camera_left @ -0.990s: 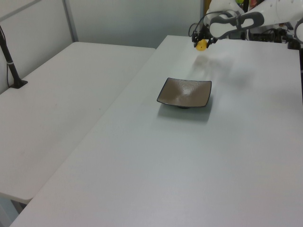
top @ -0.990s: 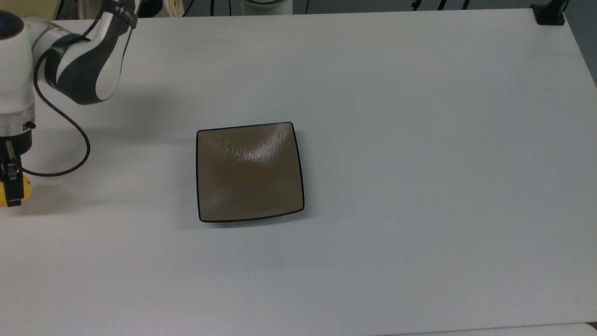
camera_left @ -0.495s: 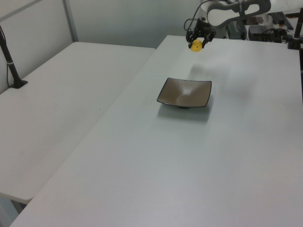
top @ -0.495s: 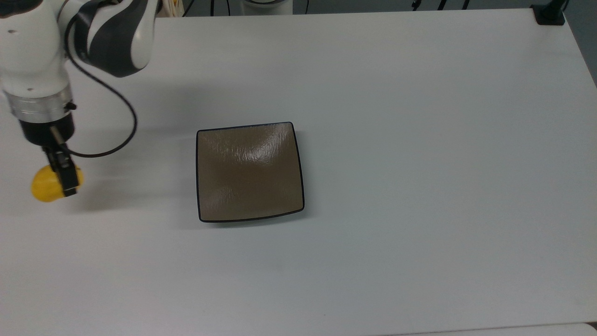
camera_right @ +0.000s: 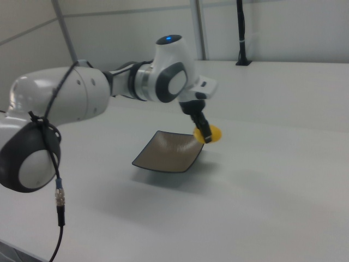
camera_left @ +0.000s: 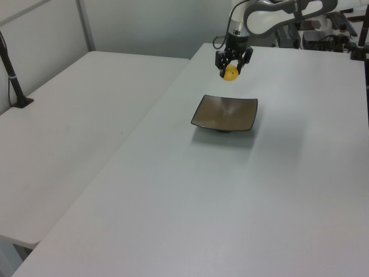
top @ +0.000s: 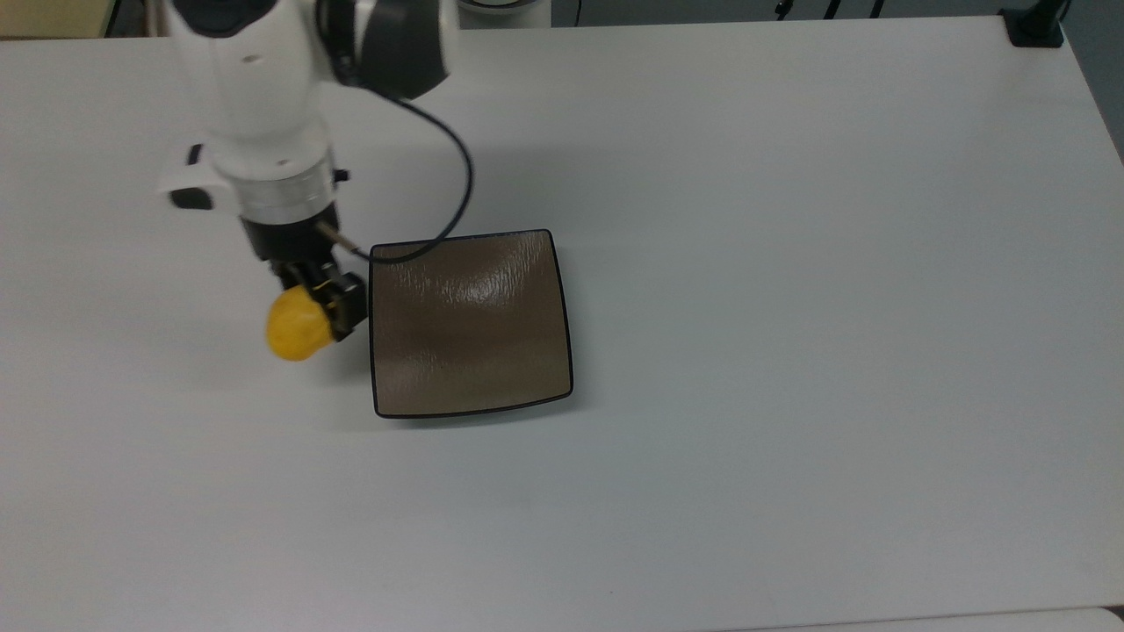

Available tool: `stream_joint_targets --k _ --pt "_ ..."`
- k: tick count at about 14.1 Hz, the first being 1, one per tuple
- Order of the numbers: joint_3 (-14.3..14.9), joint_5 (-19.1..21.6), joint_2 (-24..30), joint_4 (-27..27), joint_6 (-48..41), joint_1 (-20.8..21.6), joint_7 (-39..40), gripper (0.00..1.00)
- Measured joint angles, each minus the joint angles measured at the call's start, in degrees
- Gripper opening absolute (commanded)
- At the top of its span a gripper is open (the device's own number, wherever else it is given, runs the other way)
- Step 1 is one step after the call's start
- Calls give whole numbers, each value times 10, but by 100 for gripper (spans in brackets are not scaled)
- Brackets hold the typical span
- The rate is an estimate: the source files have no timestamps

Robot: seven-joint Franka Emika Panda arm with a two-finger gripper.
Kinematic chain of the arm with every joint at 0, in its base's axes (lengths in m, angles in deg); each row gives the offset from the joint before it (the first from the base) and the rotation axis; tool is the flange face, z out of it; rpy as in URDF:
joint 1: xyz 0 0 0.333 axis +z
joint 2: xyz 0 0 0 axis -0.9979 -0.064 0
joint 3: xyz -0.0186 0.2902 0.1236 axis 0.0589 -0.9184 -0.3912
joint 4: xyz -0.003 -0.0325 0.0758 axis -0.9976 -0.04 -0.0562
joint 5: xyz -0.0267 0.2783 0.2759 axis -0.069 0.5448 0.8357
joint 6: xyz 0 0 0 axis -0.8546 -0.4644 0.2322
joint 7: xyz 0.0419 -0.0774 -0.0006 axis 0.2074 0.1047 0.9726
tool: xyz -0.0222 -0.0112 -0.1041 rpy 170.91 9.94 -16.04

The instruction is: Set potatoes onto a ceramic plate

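My gripper [top: 309, 318] is shut on the small bright-yellow potato [top: 297, 330] and holds it in the air. In the top view the potato hangs just left of the left edge of the square glossy brown ceramic plate [top: 470, 323]. In the left view, gripper [camera_left: 233, 64] and potato [camera_left: 230, 72] are above and behind the plate [camera_left: 225, 113]. The right view has the potato [camera_right: 210, 133] at the plate's [camera_right: 169, 152] far right corner, gripper [camera_right: 204, 132] shut on it.
The plate rests near the middle of a wide white table [top: 790, 307]. A black post base [top: 1034, 26] stands at the top view's far right corner. A second white table [camera_left: 63, 121] adjoins on the left view's left.
The arm has swung to the right in the top view, carrying the potato from the table's left edge up to the plate's left side. The plate has stayed put.
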Motion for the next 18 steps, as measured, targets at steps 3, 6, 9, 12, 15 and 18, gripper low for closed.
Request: stream_joint_targets --k 3,6,9,12,15,18 --pt "-7 0 40 -63 0 36 0 75" --pt "-8 0 38 -81 0 67 -1 100" --pt "-7 -1 37 -84 0 71 -1 100" --pt "-7 -1 39 -83 0 69 -1 100" --pt "-7 -5 60 -83 -56 71 50 100" --pt "-7 -5 105 -97 -145 79 158 100"
